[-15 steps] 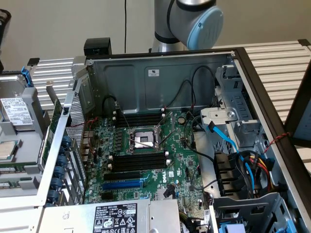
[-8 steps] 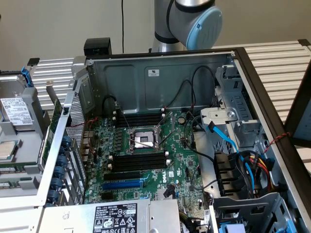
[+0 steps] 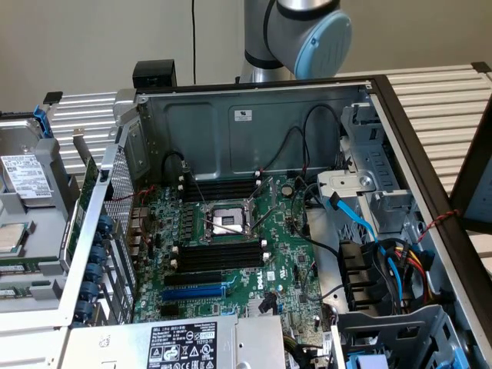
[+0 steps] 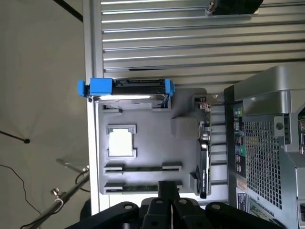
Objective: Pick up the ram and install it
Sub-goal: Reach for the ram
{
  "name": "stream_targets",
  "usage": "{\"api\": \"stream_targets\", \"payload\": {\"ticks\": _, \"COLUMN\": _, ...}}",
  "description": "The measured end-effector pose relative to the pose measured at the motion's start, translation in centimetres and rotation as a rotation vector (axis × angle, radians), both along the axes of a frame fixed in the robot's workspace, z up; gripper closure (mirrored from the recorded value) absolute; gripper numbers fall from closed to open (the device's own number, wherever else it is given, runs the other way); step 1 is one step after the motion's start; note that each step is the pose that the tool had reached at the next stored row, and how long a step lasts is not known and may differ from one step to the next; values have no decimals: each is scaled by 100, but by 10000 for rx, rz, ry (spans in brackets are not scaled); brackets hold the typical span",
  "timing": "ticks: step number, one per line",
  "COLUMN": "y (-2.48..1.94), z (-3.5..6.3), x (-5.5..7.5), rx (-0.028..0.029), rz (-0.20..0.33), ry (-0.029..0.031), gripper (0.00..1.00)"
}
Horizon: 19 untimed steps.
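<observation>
The ram (image 3: 29, 267) lies as a thin green strip in a long holder of the grey parts tray (image 3: 46, 304), at the exterior view's left, outside the computer case. From the wrist, it appears edge-on as a dark line in the holder (image 4: 143, 168) just past the CPU (image 4: 120, 143). My gripper (image 4: 167, 187) hangs above the tray over the neighbouring long holder (image 4: 128, 187). Its black fingers (image 4: 164, 205) are pressed together and shut on nothing. The motherboard (image 3: 231, 254) lies in the open case with long black memory slots (image 3: 219, 255) beside the CPU socket (image 3: 224, 221).
A hard drive in a blue caddy (image 4: 126, 90) and a black card standing on edge (image 4: 204, 167) share the tray. The case's perforated side wall (image 4: 262, 152) rises beside it. Cables (image 3: 369, 231) and drive bays crowd the case at the exterior view's right. The arm's elbow (image 3: 307, 31) sits behind the case.
</observation>
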<state>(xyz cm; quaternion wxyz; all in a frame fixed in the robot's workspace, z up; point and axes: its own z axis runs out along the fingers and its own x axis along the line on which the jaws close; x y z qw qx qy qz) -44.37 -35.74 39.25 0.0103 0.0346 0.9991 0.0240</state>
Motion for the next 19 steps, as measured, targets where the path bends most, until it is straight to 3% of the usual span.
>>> {"api": "stream_targets", "payload": {"ticks": 3, "y": -1, "z": 0, "x": -26, "rx": 1, "rz": 196, "ry": -1, "gripper": 90}}
{"api": "stream_targets", "payload": {"ticks": 19, "y": 0, "z": 0, "x": -28, "rx": 0, "rz": 3087, "ry": -1, "gripper": 90}}
